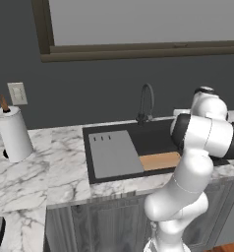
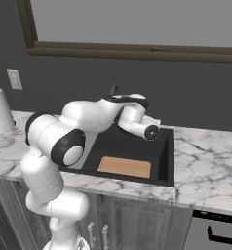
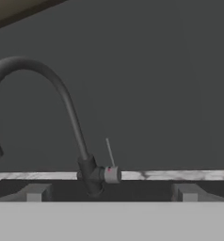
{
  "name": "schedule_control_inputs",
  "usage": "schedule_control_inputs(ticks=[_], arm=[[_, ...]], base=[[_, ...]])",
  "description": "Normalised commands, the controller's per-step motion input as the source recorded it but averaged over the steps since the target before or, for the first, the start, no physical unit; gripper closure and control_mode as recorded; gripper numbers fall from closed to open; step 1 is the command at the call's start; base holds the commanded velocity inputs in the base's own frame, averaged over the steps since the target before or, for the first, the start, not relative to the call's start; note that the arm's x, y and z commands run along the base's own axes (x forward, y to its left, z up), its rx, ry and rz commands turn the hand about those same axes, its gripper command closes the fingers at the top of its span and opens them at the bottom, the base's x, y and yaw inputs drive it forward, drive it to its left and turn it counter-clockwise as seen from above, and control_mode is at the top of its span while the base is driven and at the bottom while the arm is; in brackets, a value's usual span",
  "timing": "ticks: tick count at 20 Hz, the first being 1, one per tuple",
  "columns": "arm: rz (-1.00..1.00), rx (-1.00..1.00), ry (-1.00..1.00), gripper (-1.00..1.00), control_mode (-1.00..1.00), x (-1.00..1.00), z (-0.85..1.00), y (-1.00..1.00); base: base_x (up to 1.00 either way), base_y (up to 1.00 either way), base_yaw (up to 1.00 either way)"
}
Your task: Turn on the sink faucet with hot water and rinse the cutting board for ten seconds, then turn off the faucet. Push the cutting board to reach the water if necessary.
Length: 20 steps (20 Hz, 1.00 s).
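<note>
Slim dark gooseneck sink faucet [image 3: 62, 108] not running yet, thin tan wooden cutting board [image 1: 160, 160] dry in black recessed sink [image 2: 164, 151], finger state can't tell, all steps remain.

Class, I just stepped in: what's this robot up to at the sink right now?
The white arm reaches over the sink toward the sink faucet; the hand camera faces its thin lever at the base. No water is running yet. The cutting board lies dry on the basin floor, beside a grey slotted panel. Nothing is held as far as the views show.
</note>
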Motion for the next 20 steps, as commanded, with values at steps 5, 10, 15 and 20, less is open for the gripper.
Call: schedule_control_inputs(ticks=[5,10,15,20], arm=[[0.0,-0.01,-0.09,-1.0,-1.0,0.0,-0.1,0.16],[0.0,0.0,-0.09,-1.0,-1.0,0.0,-0.07,0.08],[0.01,0.0,-0.12,-1.0,-1.0,0.0,-0.09,0.03],[0.03,0.0,-0.11,-1.0,-1.0,0.0,-0.05,0.0]], base=[[0.0,0.0,0.0],[0.0,0.0,0.0],[0.0,0.0,0.0],[0.0,0.0,0.0]])
